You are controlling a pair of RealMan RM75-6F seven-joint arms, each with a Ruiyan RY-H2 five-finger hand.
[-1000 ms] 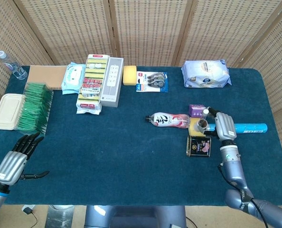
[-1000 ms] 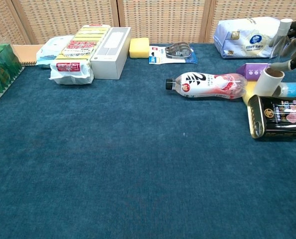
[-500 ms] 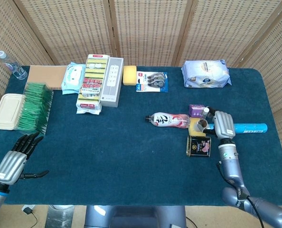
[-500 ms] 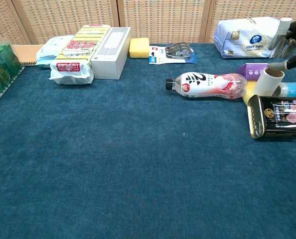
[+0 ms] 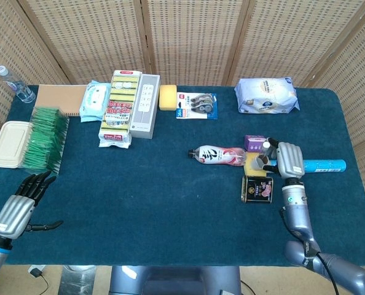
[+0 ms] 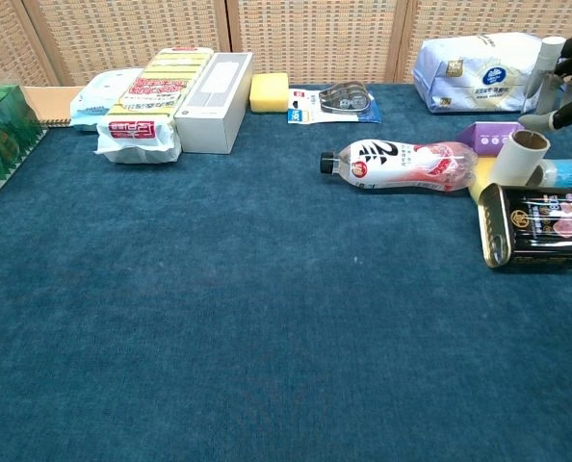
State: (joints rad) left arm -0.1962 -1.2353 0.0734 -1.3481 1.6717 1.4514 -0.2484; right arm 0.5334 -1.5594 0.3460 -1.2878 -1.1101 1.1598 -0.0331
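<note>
Blue felt table (image 5: 170, 203), right hand (image 5: 288, 161) spread over cardboard tube (image 5: 262, 161), left hand (image 5: 19, 206) open

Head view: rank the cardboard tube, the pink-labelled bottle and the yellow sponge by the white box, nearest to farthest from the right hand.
From the right hand:
1. Cardboard tube, right beside its fingers.
2. Pink-labelled bottle, lying further left.
3. Yellow sponge, far back left beside the white box.

No legible text: only blurred print on the bottle (image 6: 402, 164), tin (image 6: 539, 224) and sponge pack (image 5: 118, 112).
</note>
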